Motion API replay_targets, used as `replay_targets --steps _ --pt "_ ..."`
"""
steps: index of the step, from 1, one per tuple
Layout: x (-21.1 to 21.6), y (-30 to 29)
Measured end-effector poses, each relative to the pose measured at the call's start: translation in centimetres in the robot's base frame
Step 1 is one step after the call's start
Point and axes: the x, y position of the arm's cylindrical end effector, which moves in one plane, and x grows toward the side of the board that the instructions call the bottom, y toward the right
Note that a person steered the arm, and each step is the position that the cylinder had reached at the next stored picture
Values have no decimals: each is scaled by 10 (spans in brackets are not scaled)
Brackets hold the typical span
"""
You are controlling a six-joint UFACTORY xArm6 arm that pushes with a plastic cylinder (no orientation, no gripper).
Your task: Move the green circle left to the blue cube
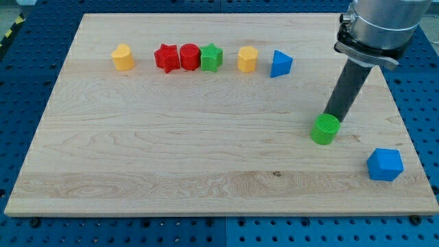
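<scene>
A robotics lab bench, by the look of it: a pale wooden board [206,137] lies under my tip [332,115] on a blue perforated metal table [418,96], with yellow-black hazard tape [8,31] far off toward the view's top left

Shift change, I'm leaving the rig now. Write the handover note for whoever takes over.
My tip sits at the top edge of the green circle, touching or nearly so, at the view's right.
The blue cube lies apart from the circle, toward the view's bottom right.
The circle is already on the cube's left but with a clear gap, so the job is not done.
Left: push the circle down and rightward until it rests just left of the cube.
The row of six other blocks along the view's top needs no touching.
</scene>
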Motion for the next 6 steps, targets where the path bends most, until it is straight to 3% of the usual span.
replay_targets --steps 3,6 --pt "9 -50" --pt "21 -30"
